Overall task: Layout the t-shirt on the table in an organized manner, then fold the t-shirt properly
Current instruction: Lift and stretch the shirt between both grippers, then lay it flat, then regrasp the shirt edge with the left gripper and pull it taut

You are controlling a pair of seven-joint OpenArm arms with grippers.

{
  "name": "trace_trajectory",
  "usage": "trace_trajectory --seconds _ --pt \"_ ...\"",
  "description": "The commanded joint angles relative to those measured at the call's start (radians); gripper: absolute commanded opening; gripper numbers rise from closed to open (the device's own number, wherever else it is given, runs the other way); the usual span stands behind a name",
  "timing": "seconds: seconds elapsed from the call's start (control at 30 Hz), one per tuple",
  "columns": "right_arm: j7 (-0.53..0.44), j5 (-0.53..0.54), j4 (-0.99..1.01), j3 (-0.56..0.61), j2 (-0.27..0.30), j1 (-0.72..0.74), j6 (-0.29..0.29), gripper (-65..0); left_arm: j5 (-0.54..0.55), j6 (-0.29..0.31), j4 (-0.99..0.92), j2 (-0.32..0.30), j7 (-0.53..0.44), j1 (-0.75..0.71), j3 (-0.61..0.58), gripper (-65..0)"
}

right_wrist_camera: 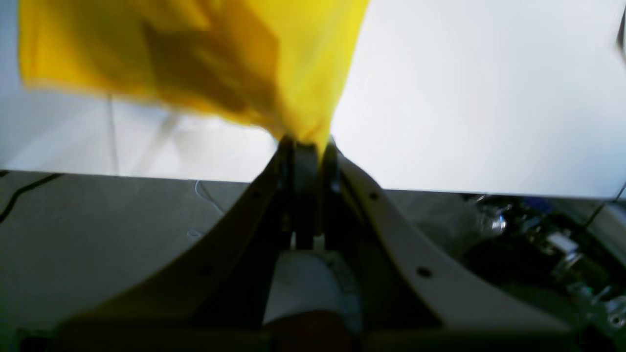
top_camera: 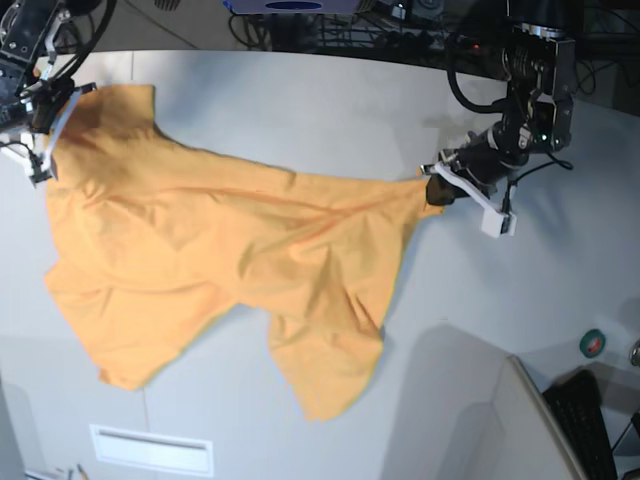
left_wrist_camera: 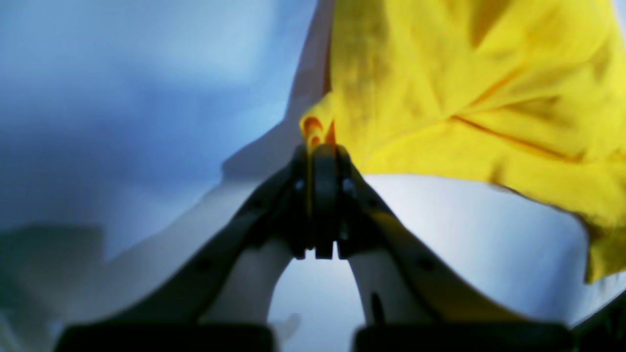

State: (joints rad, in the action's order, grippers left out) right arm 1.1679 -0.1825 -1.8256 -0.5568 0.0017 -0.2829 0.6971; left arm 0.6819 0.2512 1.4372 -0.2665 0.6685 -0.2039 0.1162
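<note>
Two claws have hold of the t-shirt [top_camera: 220, 270], one at each end, and the orange cloth is stretched between them across the pale tabletop [top_camera: 330, 100].

On the base view's right, the left claw [top_camera: 436, 186] is clamped tight on a pinch of fabric at the shirt's edge. The cloth runs out from it in a taut point, with creases fanning back toward the body of the shirt. From that arm's own camera the left claw [left_wrist_camera: 320, 146] shows its jaws pressed together with a small bunched fold of the t-shirt [left_wrist_camera: 464, 88] squeezed between the tips; the rest of the cloth spreads up and to the right, lifted off the tabletop [left_wrist_camera: 469, 230] with its shadow below.

On the base view's left, up in the far corner, the right claw [top_camera: 42, 120] grips the shirt at its other end. In its wrist view the right claw [right_wrist_camera: 308, 142] is closed on a gathered bit of the t-shirt [right_wrist_camera: 205, 58], which hangs blurred above the white tabletop [right_wrist_camera: 464, 98]. The tabletop's edge runs across that picture, with grey floor [right_wrist_camera: 98, 234] beyond it.

Most of the shirt lies on the tabletop, wrinkled. Two lobes of cloth trail toward the near edge, one lower left, one near the middle. No print shows on the side facing up.

A roll of green tape [top_camera: 593, 343] sits well away at the right, and a keyboard [top_camera: 585, 420] pokes in at the bottom right corner.
</note>
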Motion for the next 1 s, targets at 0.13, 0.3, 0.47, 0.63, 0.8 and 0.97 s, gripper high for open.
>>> trace_trajectory --seconds 0.13,0.3,0.47,0.63,0.8,0.97 --pt "-0.047 -0.004 0.085 -0.01 0.027 0.017 0.001 -65.0 0.015 0.007 0.026 -0.007 -0.023 -0.035 0.004 -65.0" --pt "-0.069 -0.005 0.089 -0.006 0.05 0.017 0.001 -65.0 0.015 0.007 0.026 -0.001 -0.023 -0.088 0.067 -61.7" --pt "-0.07 -0.005 0.125 -0.006 0.059 0.024 0.001 -65.0 0.015 0.007 0.026 0.0 -0.026 -0.127 0.144 -24.0" --pt "-0.07 -0.005 0.128 -0.006 0.059 0.026 0.001 -65.0 0.015 0.007 0.026 0.0 -0.028 -0.157 0.17 -4.9" --pt "-0.07 -0.005 0.128 -0.006 0.056 0.023 0.001 -65.0 0.017 0.01 0.135 0.002 -0.029 -0.246 0.159 -4.8" --pt "-0.07 -0.005 0.128 -0.006 0.054 0.023 0.001 -65.0 0.015 0.013 0.182 0.02 -0.031 -0.271 0.159 -4.8"
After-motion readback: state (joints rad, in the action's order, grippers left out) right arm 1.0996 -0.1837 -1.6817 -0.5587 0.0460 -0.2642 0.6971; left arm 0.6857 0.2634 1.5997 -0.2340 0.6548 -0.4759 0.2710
